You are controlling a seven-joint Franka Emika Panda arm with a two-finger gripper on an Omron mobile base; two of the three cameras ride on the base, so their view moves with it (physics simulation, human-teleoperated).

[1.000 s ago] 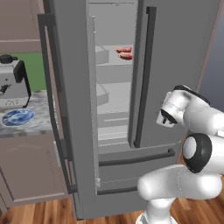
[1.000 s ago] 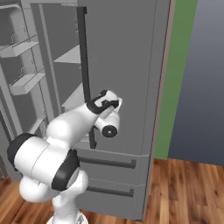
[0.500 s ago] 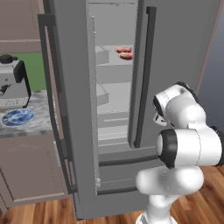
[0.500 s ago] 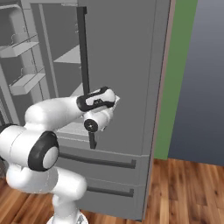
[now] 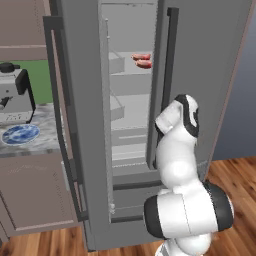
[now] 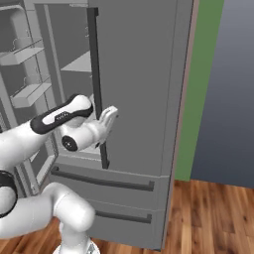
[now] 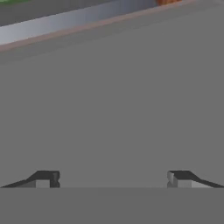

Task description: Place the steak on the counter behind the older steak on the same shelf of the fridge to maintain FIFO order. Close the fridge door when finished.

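Here the gripper point(image 6: 110, 119) is hovering just beside the long dark handle point(image 6: 97, 89) of the fridge point(image 6: 144, 74), and in the hand view its two tips are standing wide apart with nothing between them, facing a flat grey door face. The right door point(image 5: 200, 75) is shut, the left door point(image 5: 75, 125) swung out. Both steaks are already lying inside: two reddish pieces point(image 5: 142, 60) are sitting side by side on an upper shelf point(image 5: 131, 67), too small to say which is the paler one or which lies behind. So the job now looks to be closing up. The handle is running upright, top to bottom, and it lies just to the inside of the open fingers, toward the gap of the fridge. Pushing the left door shut would mean pressing on its outer face, away from the robot.
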